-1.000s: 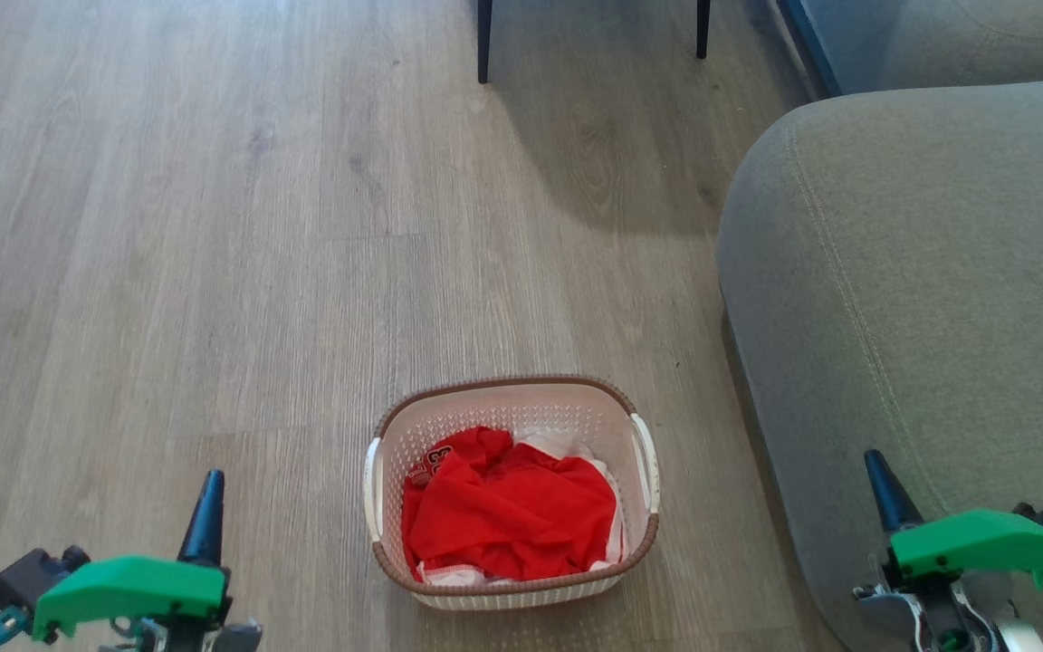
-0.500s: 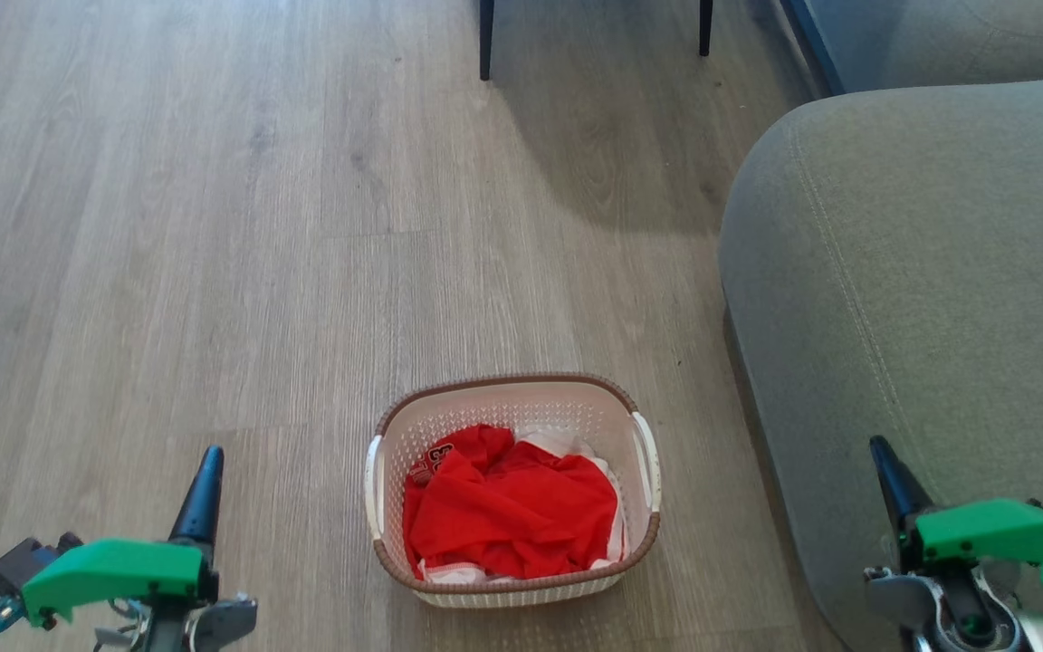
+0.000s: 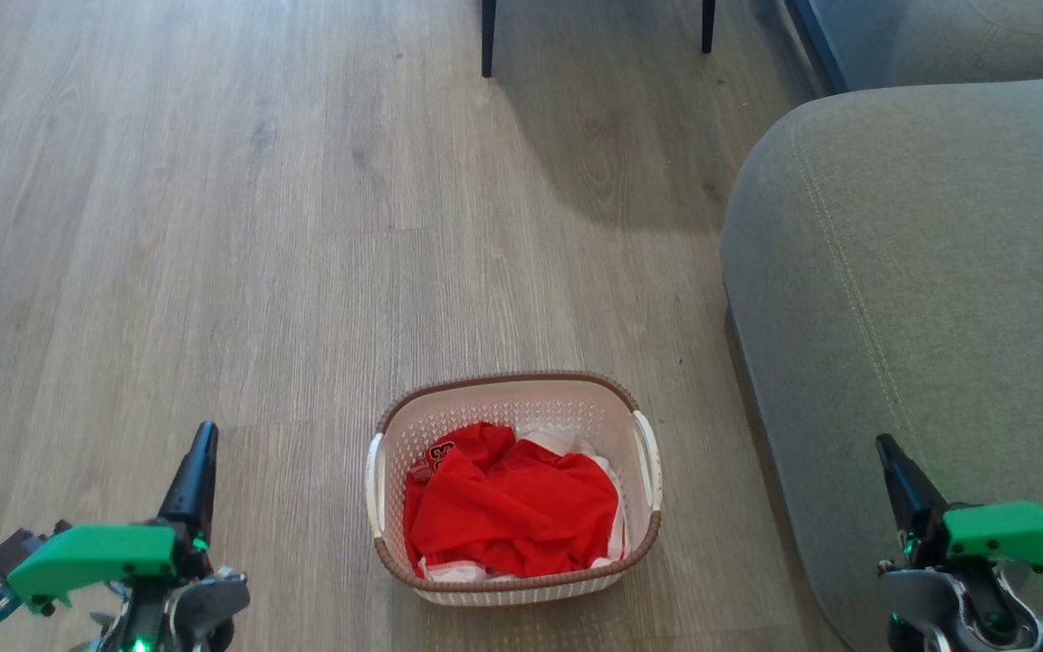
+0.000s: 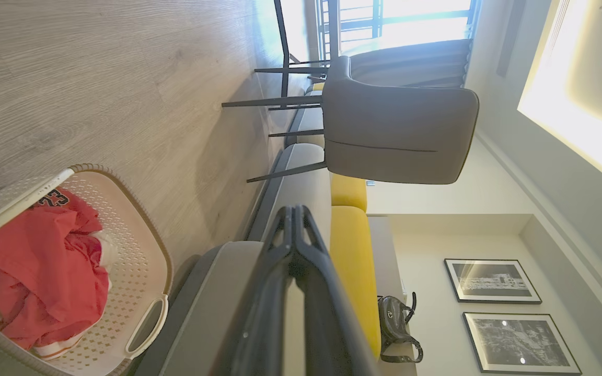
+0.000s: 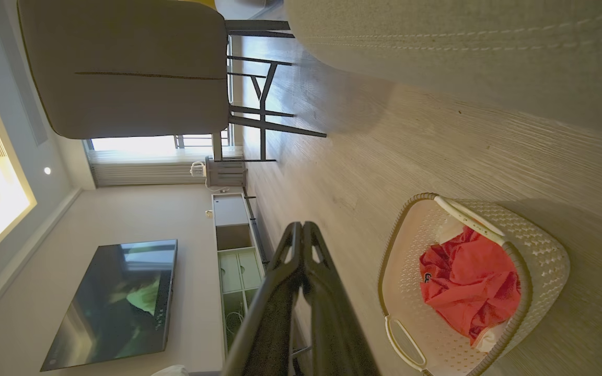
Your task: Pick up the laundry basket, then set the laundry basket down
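Note:
The laundry basket (image 3: pixel 511 412) stands on the wood floor, cream with perforated walls, a brown woven-look rim and white side handles, holding red and white clothes. It also shows in the left wrist view (image 4: pixel 139 250) and the right wrist view (image 5: pixel 541 256). My left gripper (image 3: pixel 202 442) hovers well left of the basket, fingers shut with nothing between them (image 4: pixel 293 211). My right gripper (image 3: pixel 888 448) is to the basket's right, over the sofa arm, also shut and empty (image 5: pixel 301 227).
A grey sofa arm (image 3: pixel 920 272) stands close on the basket's right. Dark chair legs (image 3: pixel 486 41) rise at the back; the grey chair (image 4: pixel 395 136) shows in the left wrist view. Bare wood floor (image 3: pixel 214 226) stretches left and ahead.
Both grippers have slid slightly toward the top of the view, the left one leaning a little further left and the right one further right. The basket has not moved.

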Robot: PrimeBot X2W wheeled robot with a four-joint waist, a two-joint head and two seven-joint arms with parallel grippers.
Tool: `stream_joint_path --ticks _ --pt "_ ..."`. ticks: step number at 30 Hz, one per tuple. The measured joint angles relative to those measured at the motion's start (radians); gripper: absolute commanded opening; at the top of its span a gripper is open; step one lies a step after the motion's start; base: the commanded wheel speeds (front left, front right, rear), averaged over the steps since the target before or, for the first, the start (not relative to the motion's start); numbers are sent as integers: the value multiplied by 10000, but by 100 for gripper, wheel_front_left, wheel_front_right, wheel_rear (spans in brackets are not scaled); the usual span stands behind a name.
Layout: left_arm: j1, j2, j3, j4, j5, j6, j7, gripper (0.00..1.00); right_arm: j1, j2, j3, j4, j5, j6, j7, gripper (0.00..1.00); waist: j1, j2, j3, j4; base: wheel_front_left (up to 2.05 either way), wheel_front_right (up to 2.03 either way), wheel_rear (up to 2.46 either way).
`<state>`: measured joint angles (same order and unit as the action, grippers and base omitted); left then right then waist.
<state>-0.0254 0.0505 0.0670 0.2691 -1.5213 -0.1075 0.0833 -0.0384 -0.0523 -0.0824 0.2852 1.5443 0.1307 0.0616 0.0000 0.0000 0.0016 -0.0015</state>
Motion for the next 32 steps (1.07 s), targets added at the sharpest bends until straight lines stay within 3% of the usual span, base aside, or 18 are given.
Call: stream_joint_path --ticks 8,32 --pt "-287 -19 79 58 -830 -167 222 0 -87 0 -171 -44 821 0 217 0 0 0 16 15 0 0 0" --pt "-363 -35 90 61 -861 -165 224 0 -198 2 -249 -56 846 0 253 0 0 0 15 14 0 0 0"
